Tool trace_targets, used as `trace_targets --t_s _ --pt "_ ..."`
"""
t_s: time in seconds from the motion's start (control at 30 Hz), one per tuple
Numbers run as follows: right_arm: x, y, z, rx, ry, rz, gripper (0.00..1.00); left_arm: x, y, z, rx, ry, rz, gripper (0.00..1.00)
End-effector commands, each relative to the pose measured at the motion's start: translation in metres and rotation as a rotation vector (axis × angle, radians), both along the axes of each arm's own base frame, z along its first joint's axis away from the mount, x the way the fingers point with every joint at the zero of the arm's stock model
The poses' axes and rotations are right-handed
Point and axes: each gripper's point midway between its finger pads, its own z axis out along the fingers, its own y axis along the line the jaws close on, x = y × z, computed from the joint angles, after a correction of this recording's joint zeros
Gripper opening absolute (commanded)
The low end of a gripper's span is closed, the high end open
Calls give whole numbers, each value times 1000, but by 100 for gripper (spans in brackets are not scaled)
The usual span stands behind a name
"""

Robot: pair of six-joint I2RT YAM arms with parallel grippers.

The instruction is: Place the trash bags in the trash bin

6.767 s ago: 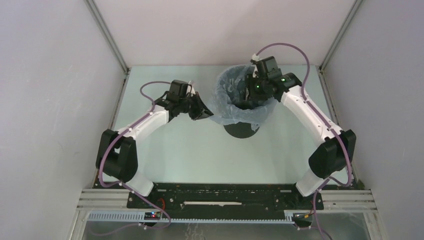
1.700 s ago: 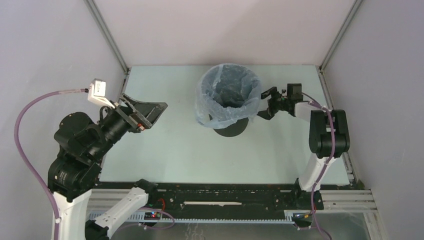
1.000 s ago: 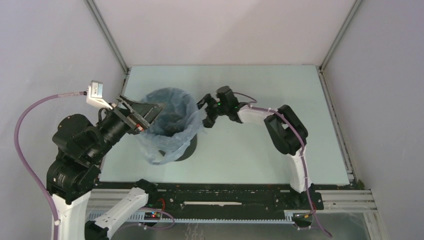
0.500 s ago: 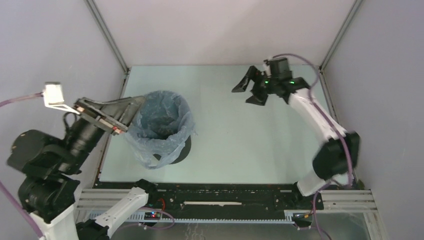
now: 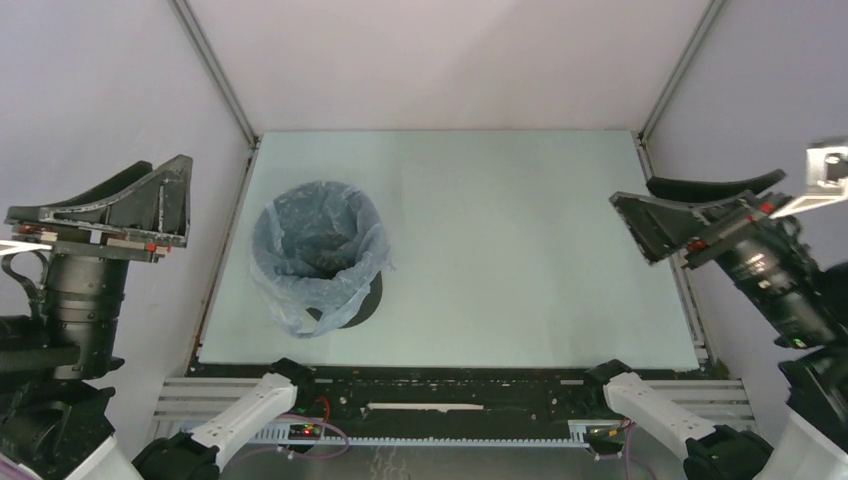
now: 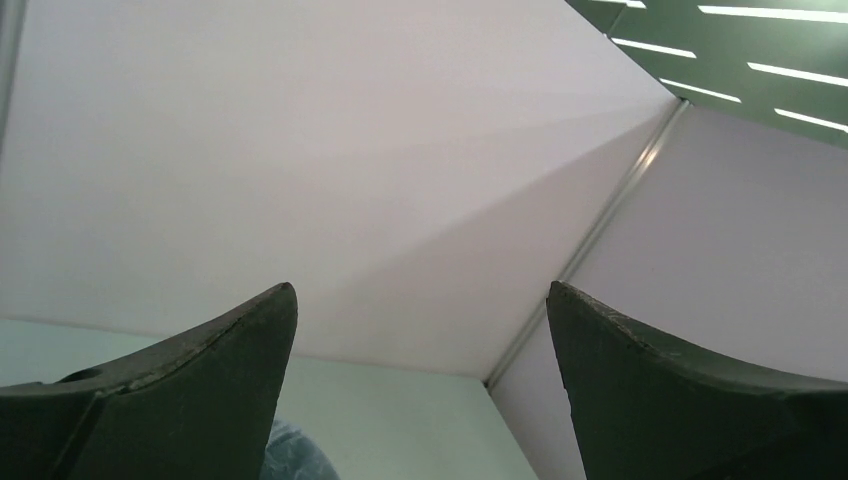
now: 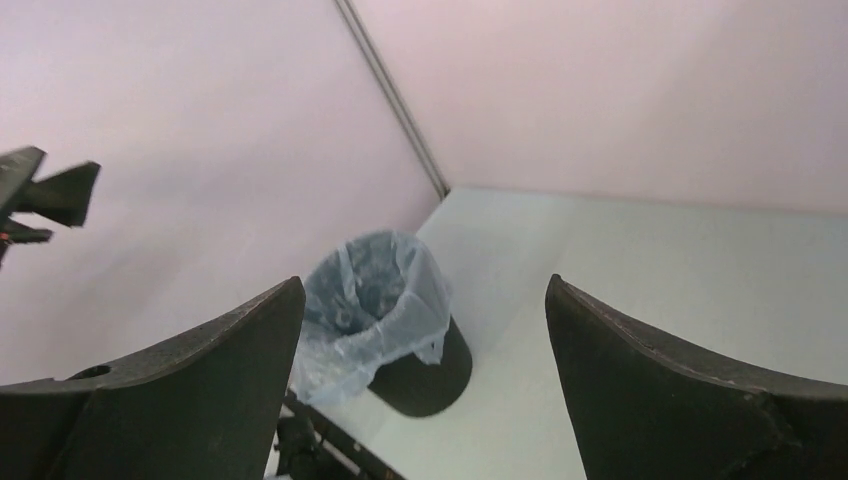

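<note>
Across the floor of the grey-walled booth lies the pale green tabletop (image 5: pixel 520 250). Beyond its left edge, raised high and close to the overhead camera, the left arm (image 5: pixel 75 300) carries the left gripper (image 5: pixel 180 197). Its fingers (image 6: pixel 200 380) are spread wide with nothing between them. Its wrist camera sees the walls (image 6: pixel 330 170), the ceiling, part of the tabletop and a sliver of plastic film at the bottom edge of that view. Beyond the right edge, also raised high, the right arm (image 5: pixel 780 290) carries the right gripper (image 5: pixel 633 193). Its fingers (image 7: pixel 690 390) are likewise fully apart and grip nothing, and its wrist view looks down between them onto the tabletop well below.

Near the left edge, toward the near left corner, the trash bags (image 5: pixel 315 240) show as one pale blue-grey film lining the trash bin (image 5: pixel 367 303). The film's mouth is open and folded over the rim, and its wrinkled skirt hangs down the outside. The bin stands upright, and only its black lower wall shows on the near right side. Both grippers are well apart from it.
</note>
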Motion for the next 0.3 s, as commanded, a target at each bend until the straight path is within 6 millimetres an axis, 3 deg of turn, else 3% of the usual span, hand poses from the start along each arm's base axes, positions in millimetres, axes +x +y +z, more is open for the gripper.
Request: trace_targets --t_s 0.0,0.27 --pt "22 -7 -3 -41 65 -82 100 0 21 13 4 -58 122 100" --pt "24 -17 11 -41 -5 -135 100 3 17 5 7 -25 102 100"
